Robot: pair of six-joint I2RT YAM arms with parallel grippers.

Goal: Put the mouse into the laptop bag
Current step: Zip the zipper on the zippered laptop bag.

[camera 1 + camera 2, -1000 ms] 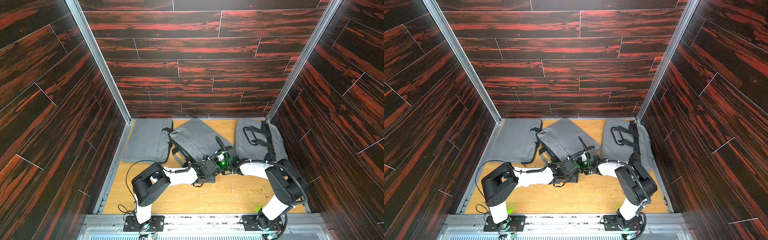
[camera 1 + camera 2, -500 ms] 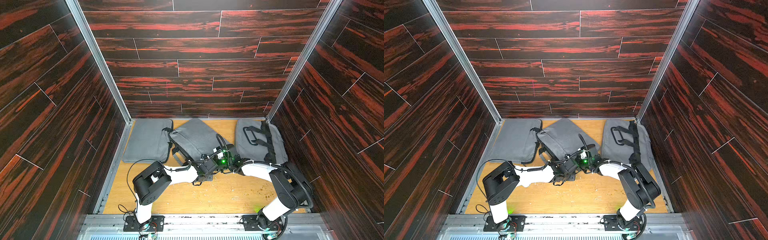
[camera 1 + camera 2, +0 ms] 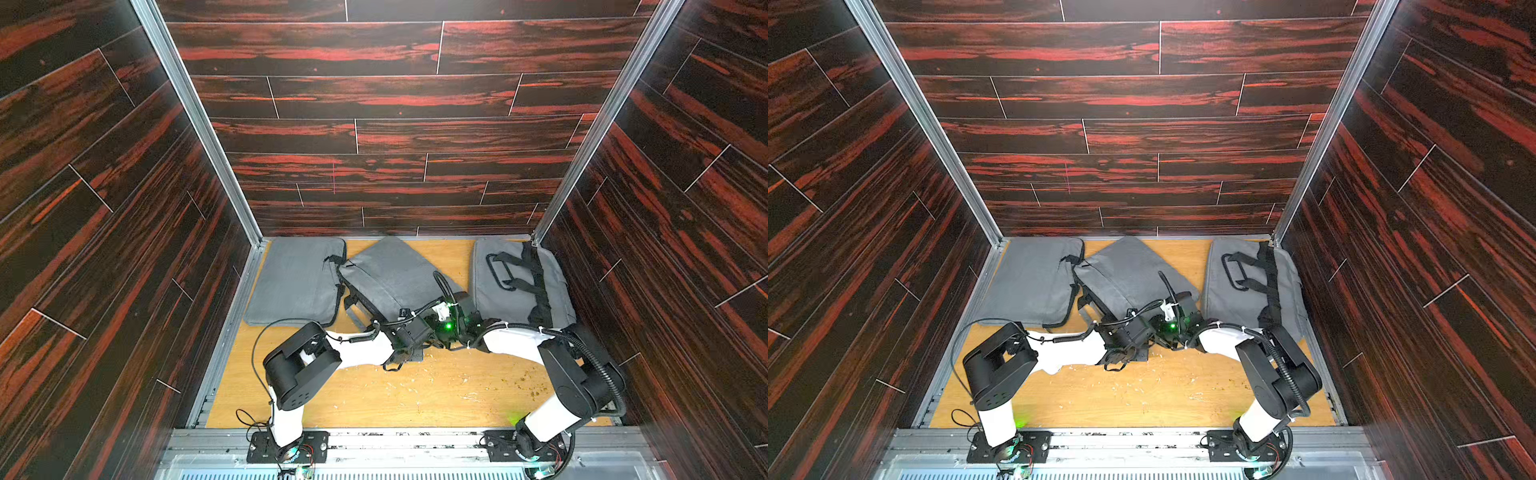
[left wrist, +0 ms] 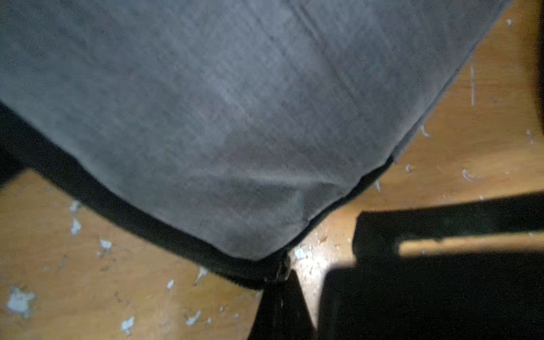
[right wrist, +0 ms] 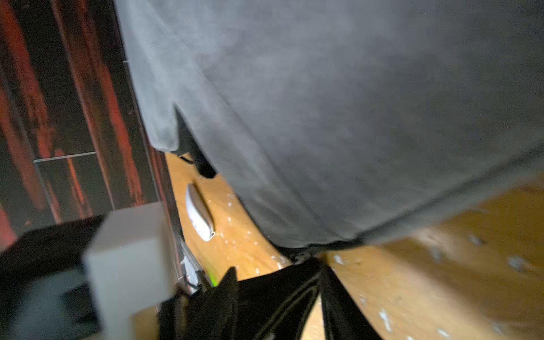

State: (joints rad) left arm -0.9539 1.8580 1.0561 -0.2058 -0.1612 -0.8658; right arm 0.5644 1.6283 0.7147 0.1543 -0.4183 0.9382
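Left claw [image 4: 281, 284] pinched shut on black zip pull [image 4: 279, 267] at near corner of middle grey fabric laptop bag [image 3: 395, 274], right claw [image 5: 278, 279] there too, spread unclear; flat white mouse [image 5: 200, 215] lies on wooden surface [image 3: 415, 395] toward its left edge from both claws, long axis along bag edge, left arm likely nearer.

Wood table [image 3: 415, 395] w/ 3 bags [image 3: 390, 274], mouse [image 5: 199, 212]

The left pincer [image 4: 281, 282] has closed on the zip [image 4: 280, 267] at the 6 o'clock corner of the laptop bag [image 4: 235, 117]; the right pincer [image 5: 279, 273] has parted its jaws.
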